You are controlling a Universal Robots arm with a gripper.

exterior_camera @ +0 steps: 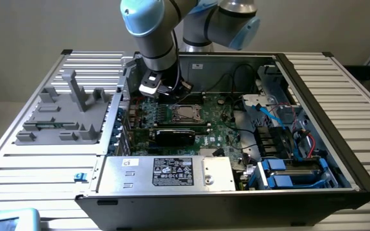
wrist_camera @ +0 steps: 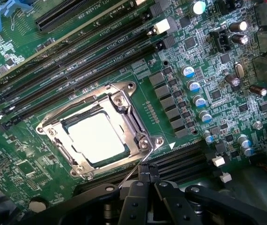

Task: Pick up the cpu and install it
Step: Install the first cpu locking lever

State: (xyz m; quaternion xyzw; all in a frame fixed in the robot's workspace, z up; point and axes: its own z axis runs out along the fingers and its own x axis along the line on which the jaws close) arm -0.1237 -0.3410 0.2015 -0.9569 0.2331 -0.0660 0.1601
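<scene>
A: Position of the cpu (wrist_camera: pixel 96 136)?

B: Noted seated flat in the socket frame (wrist_camera: pixel 129 117) on the motherboard (wrist_camera: pixel 208 70), with its silver top exposed and the frame's metal border closed around its edges. Long black memory slots (wrist_camera: pixel 77 61) are seen alongside the frame. In the exterior view the socket is placed toward the board edge that runs along the far wall of the case (exterior_camera: pixel 313 96). The graphics card (exterior_camera: pixel 175 136) is mounted on the near side of it, and the power supply (exterior_camera: pixel 165 171) lies at the case's near edge.

A: Gripper?

B: The gripper (wrist_camera: pixel 151 182) is hung above the board, just beside one corner of the frame. The jaws are pressed together and nothing is pinched between them. A thin wire lever (wrist_camera: pixel 133 173) is traced from that corner to the fingertips. Whether it touches them cannot be determined.
</scene>
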